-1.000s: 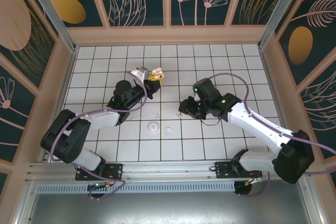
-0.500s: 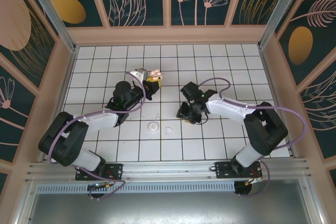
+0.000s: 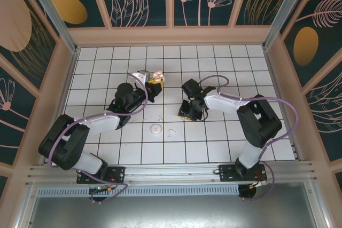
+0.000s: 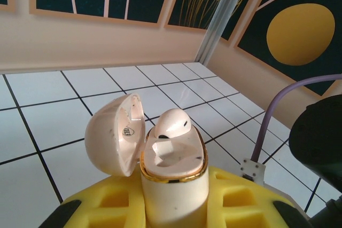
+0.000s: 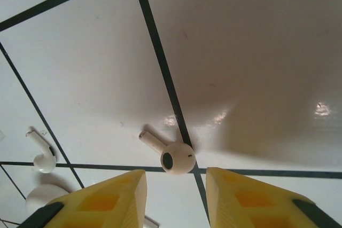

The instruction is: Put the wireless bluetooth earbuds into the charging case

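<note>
- The left gripper is clamped on the charging case, its yellow fingers pressing the lower body from both sides and holding it upright above the tiled table, left of centre and towards the far side.
- The case's lid stands open, hinged over to the left. One earbud sits in the far well with its head sticking up above the gold rim; the near well looks vacant.
- A purple cable arcs across the right of the left wrist view, well clear of the case mouth.
- The right gripper is low over the tiles right of centre, jaws apart and gripping nothing.
- A loose earbud lies on a black grid line just ahead of the gap between those fingers — stem pointing left, touching neither pad.
- A second loose earbud lies well off to the left in that view, with a pale rounded object just beside it that I cannot identify there.
- A flat white disc rests on the tiles between the two arms, nearer than both grippers — apart from the case.
</note>
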